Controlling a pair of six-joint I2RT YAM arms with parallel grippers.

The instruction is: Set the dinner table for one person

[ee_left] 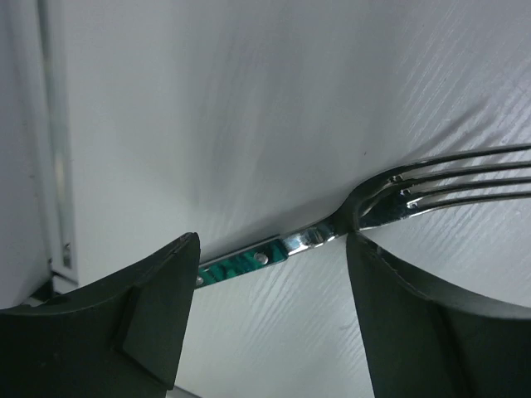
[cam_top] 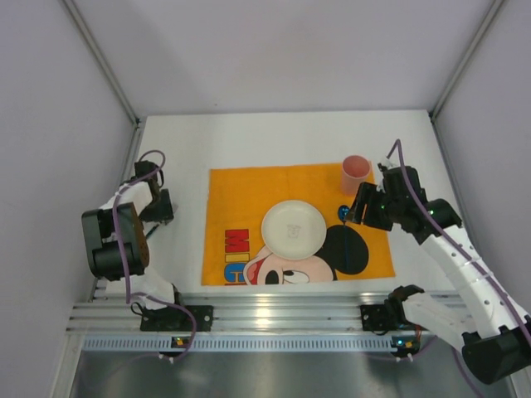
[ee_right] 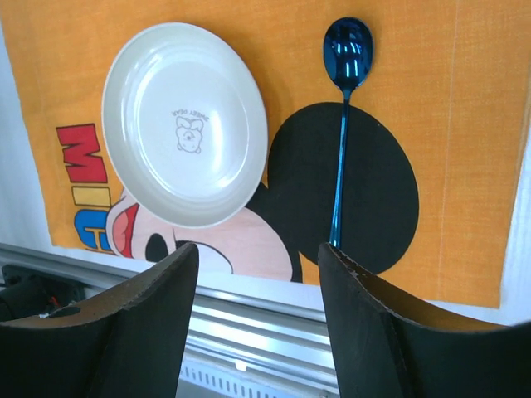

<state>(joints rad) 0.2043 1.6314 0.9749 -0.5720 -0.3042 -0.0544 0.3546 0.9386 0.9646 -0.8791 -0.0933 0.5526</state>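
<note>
On the white dinner table (cam_top: 249,141) lies an orange Mickey Mouse mat (cam_top: 241,186) with a white plate (cam_top: 293,229) at its middle. Right of the plate, a blue spoon (ee_right: 344,124) rests flat on the mat. My right gripper (ee_right: 259,249) hovers open above the spoon's handle end, holding nothing. A pink cup (cam_top: 355,172) stands upright at the mat's far right corner. At the table's left, my left gripper (ee_left: 272,246) is open low over a fork (ee_left: 332,232) with a green handle. The fork lies on the bare table, running from one fingertip to the other.
A ridged silver rail (cam_top: 274,319) runs along the near edge of the table, with both arm bases on it. Grey walls close in the left, right and far sides. A metal edge strip (ee_left: 54,166) runs close to the fork on the left.
</note>
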